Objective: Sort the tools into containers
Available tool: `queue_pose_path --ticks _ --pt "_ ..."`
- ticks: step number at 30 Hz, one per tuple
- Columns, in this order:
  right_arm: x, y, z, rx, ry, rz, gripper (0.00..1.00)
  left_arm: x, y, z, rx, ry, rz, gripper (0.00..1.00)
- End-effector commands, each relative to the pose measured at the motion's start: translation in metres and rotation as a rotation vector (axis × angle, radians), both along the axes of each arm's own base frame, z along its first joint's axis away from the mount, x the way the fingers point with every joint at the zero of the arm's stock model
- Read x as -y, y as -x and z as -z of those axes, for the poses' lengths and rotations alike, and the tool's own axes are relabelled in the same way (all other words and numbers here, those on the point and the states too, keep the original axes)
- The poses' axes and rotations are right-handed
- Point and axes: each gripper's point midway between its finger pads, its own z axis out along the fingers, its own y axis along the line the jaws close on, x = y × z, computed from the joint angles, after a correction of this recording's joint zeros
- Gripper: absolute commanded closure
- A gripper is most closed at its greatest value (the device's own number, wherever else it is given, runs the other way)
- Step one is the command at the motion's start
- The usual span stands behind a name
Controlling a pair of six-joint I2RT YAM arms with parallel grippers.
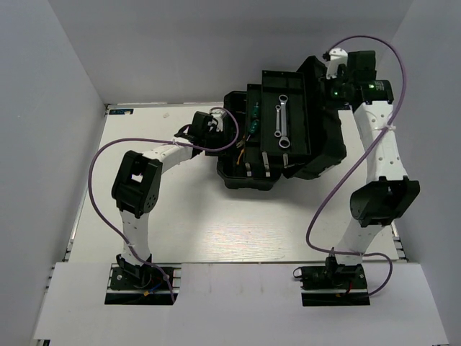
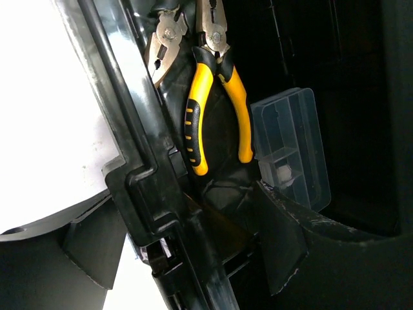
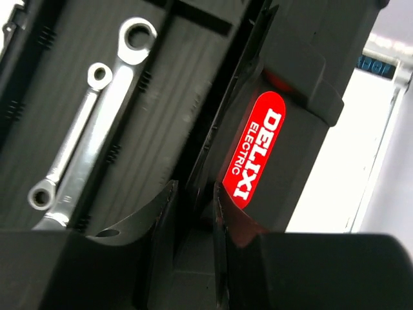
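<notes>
The black toolbox stands open mid-table with its lid swung to the right. A black tray sits tilted over it and holds two silver wrenches; green-handled screwdrivers lie in a lower tray to its left. My right gripper is shut on the lid's rim; in the right wrist view its jaws pinch that thin edge between the wrenches and the red label. My left gripper is open and straddles the toolbox's left wall. Two yellow-handled pliers lie inside.
A small clear-lidded box lies inside the toolbox beside the pliers. White walls close in the table on the left, back and right. Purple cables loop from both arms over the table.
</notes>
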Motion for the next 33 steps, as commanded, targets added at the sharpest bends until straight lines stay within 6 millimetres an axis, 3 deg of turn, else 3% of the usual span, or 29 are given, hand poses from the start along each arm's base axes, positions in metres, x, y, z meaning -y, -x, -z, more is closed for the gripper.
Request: queue_pose_path --ticks 1,15,33 --pt "-0.090 0.044 -0.056 0.097 -0.111 -0.281 1.00 0.021 0.001 -0.028 0.048 0.060 0.052 0.16" --pt "-0.164 0.069 -0.023 0.053 -0.005 -0.382 1.00 0.022 0.001 -0.030 0.054 0.069 0.060 0.16" --pt "-0.237 0.099 0.029 0.002 0.137 -0.494 1.00 0.022 0.000 -0.025 0.036 0.069 0.041 0.16"
